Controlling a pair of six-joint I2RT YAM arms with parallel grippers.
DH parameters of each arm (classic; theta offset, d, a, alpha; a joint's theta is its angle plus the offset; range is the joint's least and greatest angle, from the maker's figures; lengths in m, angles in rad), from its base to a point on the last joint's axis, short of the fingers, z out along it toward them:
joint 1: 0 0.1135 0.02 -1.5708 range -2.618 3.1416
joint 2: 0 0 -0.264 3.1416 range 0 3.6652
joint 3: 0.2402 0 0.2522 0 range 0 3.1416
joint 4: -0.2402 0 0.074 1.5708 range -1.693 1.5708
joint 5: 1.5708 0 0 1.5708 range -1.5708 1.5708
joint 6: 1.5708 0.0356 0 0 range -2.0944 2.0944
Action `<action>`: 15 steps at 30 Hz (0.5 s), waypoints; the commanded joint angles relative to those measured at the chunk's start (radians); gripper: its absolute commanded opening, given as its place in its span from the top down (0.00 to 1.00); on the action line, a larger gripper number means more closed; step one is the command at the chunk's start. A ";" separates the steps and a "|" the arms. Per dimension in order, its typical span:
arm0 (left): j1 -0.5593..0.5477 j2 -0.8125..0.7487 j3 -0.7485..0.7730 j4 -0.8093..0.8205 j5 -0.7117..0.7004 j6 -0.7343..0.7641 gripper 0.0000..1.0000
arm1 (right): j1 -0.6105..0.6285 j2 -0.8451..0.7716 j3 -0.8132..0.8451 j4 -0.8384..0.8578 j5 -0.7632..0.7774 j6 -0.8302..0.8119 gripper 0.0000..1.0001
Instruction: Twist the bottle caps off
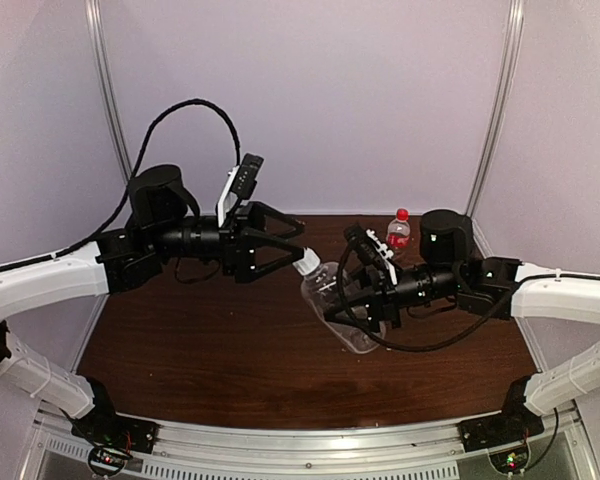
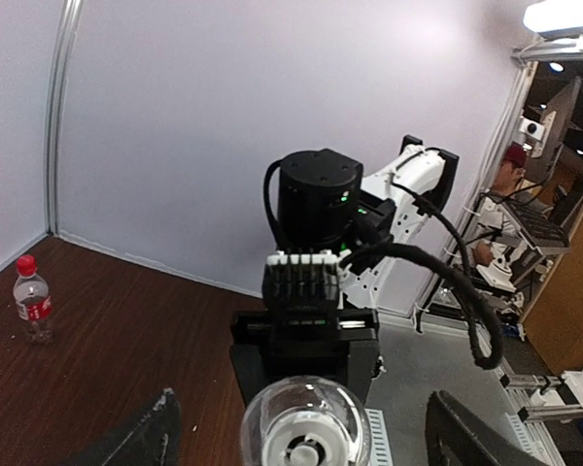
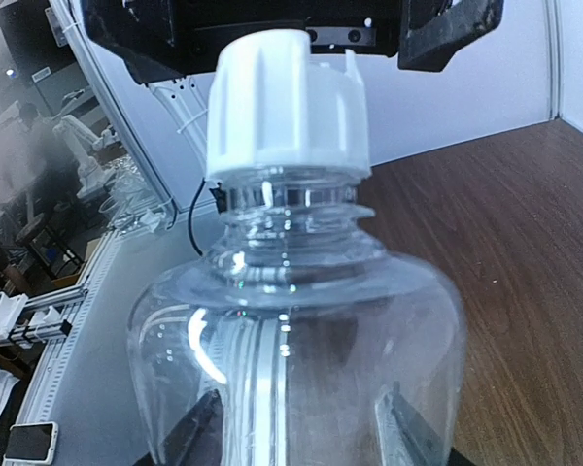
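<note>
My right gripper [image 1: 358,300] is shut on the plain clear bottle [image 1: 332,298] and holds it tilted above the table, neck toward the left arm. In the right wrist view its fingers [image 3: 200,435] press both sides of the bottle [image 3: 291,330], and the white cap [image 3: 287,102] sits on the neck. My left gripper [image 1: 300,243] is open, its fingers spread wide of the white cap [image 1: 307,262] and not touching it. The left wrist view faces that cap [image 2: 306,442] end-on between the spread fingers [image 2: 148,437]. The red-labelled bottle [image 1: 398,232] stands upright at the back right, its red cap [image 2: 25,264] on.
The dark wooden table [image 1: 200,350] is enclosed by white walls at the back and sides. A metal rail [image 1: 310,440] with the arm bases runs along the near edge. Black cables [image 1: 430,340] hang beneath the right arm.
</note>
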 commanded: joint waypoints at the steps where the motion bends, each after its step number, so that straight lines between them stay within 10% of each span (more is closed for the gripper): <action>1: 0.006 0.039 -0.002 0.147 0.207 0.009 0.12 | -0.003 0.029 0.047 0.058 -0.139 0.029 0.60; 15: 0.004 0.096 -0.053 0.312 0.282 -0.066 0.41 | -0.003 0.042 0.054 0.093 -0.172 0.050 0.60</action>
